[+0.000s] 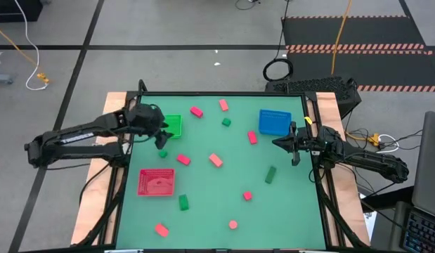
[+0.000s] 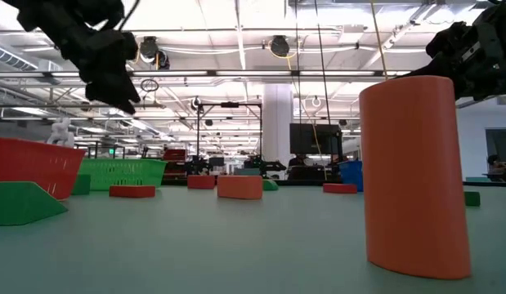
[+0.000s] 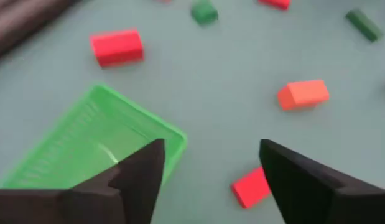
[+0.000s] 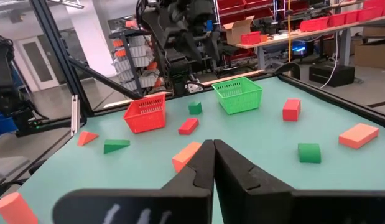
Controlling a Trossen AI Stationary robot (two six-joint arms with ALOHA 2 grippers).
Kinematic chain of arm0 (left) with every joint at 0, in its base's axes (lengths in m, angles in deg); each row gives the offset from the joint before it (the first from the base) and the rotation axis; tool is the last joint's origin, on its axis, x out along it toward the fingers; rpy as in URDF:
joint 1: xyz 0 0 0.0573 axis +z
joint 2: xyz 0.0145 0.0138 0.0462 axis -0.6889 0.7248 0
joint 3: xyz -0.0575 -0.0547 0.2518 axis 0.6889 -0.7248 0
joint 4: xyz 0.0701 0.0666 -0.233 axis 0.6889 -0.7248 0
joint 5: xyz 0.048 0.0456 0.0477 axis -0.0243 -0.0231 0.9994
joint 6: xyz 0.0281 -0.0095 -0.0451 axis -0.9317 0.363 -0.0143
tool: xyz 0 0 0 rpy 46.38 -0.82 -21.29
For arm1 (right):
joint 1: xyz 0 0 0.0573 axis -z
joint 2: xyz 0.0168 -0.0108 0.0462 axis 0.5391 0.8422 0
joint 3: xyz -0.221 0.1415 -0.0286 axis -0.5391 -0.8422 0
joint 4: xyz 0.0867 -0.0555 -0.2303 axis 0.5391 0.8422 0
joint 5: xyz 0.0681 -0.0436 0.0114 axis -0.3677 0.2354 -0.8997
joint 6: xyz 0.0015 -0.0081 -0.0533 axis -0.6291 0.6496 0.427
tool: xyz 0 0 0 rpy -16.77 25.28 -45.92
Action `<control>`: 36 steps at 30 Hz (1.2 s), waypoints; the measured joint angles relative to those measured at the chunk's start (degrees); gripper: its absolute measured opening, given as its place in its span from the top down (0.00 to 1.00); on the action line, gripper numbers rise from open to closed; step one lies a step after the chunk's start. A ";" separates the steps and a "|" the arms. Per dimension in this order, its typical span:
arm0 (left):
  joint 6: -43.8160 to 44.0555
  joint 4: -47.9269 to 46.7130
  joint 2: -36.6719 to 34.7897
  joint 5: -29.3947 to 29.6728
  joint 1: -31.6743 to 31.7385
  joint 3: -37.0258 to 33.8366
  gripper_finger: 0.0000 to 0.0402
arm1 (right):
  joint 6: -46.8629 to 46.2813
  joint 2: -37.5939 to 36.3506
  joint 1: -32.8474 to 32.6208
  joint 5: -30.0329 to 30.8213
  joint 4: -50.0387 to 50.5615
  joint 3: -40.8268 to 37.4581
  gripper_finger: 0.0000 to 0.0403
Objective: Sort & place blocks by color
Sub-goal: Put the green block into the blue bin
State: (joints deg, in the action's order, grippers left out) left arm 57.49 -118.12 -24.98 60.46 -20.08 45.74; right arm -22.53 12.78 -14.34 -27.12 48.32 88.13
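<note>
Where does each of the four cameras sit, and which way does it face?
High: overhead, straight down; both arms, left gripper beside the green plastic tray.
Low: tabletop height, level; arms overhead.
Left wrist: looks down past open fingers at that tray.
Right wrist: across table past shut right gripper.
Shared: all show the green tray.

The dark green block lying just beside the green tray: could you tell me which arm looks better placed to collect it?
Probably the left. Its open end effector hangs by the green tray, just above that dark green block. The right end effector waits shut, across the table near the blue tray.
</note>
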 joint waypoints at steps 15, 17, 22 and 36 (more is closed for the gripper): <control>5.96 -14.29 6.17 -1.57 -2.62 0.00 0.37 | 0.00 -0.01 -0.01 0.00 0.13 0.00 1.00; 5.98 -14.81 6.17 -1.59 -2.64 0.00 0.38 | 0.01 -0.01 -0.01 0.00 0.13 -0.01 1.00; 6.10 -14.75 6.17 -1.55 -3.20 0.00 0.39 | 0.02 -0.01 -0.02 0.00 0.13 0.01 1.00; 7.15 -14.73 6.17 0.12 -9.62 0.00 0.39 | 0.22 0.01 -0.01 0.00 0.10 0.00 1.00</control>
State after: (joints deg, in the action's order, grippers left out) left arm 64.64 -132.85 -18.81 60.58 -29.71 45.74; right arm -22.31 12.79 -14.35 -27.12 48.42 88.13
